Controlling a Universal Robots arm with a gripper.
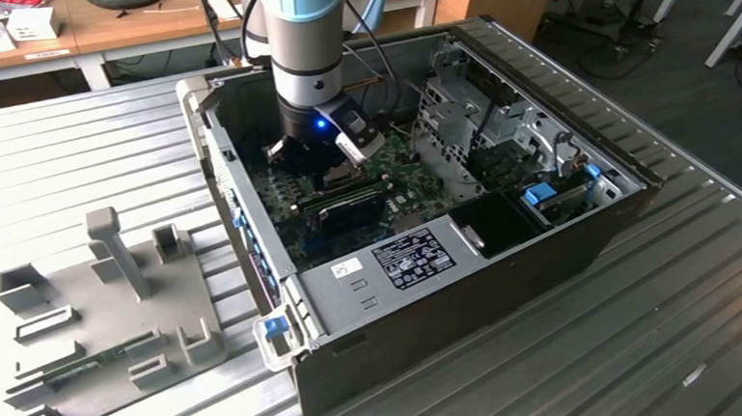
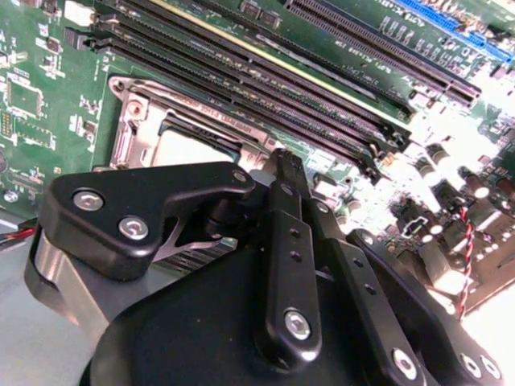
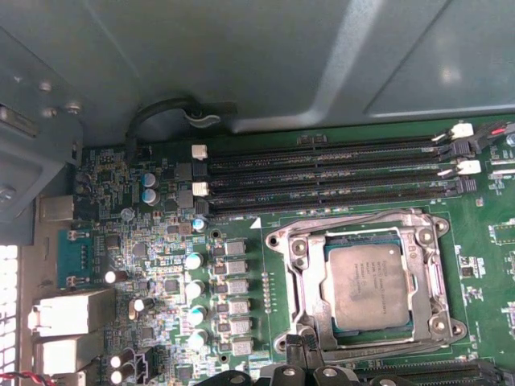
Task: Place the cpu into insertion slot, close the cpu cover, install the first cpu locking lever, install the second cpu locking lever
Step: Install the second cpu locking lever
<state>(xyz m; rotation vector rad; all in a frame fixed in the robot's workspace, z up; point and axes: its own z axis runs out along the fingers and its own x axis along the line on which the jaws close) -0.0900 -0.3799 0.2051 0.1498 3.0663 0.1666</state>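
One gripper [image 3: 302, 363]: fingers [image 2: 286, 173] drawn together, holding nothing, tips at the near rim of the insertion slot [image 3: 294, 265].
Cpu [image 3: 368, 285]: seated flat in the slot, just beyond the fingertips.
Cpu cover [image 3: 418, 241]: lying flat around the chip.
Memory slots [image 3: 322, 173]: farther back, long axis running left-right.

Cpu [image 3: 368, 286] sits in insertion slot [image 3: 302, 277], cpu cover [image 3: 422, 249] down around it, memory slots [image 3: 322, 173] just beside. Computer case [image 1: 516, 257] on table [image 1: 689, 343]; fixture plate [image 1: 108, 330] at exterior view's left.
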